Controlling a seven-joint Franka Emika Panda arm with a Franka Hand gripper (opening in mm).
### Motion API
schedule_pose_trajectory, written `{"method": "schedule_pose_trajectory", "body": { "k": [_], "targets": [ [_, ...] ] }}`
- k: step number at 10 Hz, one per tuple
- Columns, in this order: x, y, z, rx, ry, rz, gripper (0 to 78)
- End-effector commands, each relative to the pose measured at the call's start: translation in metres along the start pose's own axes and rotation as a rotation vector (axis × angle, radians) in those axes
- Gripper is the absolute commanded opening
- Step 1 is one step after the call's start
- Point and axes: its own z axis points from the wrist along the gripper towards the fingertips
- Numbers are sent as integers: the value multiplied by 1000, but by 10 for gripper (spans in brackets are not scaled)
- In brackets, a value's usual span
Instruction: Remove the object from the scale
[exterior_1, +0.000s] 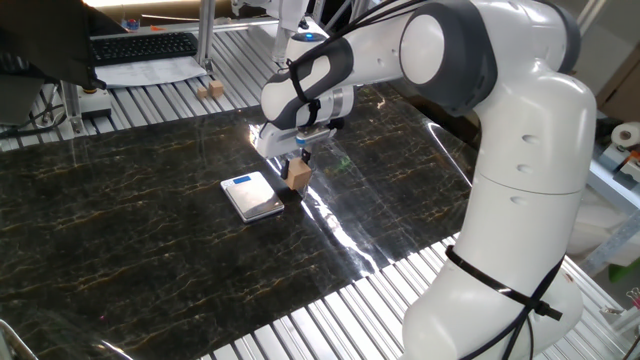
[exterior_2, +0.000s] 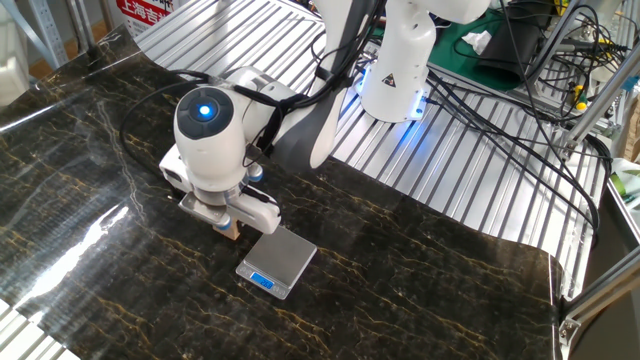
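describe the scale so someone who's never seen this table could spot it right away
On the dark marbled tabletop, look just below the gripper and beside the wooden cube. The scale is the thin square silver-white plate with a small blue mark at one edge.

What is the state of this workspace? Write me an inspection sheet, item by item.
Surface: dark marbled table top with glare streaks.
Job's things: wooden cube held in the gripper beside the scale, off its plate; the scale's top is bare.
Clutter: second tan block far off by the keyboard.
Gripper: gripper right over the cube; its fingers grip it.
Cables: black cables across the slatted frame near the arm's base.
Surroundings: paper roll at the edge.
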Motion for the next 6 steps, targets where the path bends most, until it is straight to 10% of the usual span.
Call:
{"method": "schedule_pose_trajectory", "body": {
  "k": [1,6],
  "targets": [
    [0,0,5,0,-5,7,16],
    [-1,0,7,-2,-15,14,16]
  ]
}}
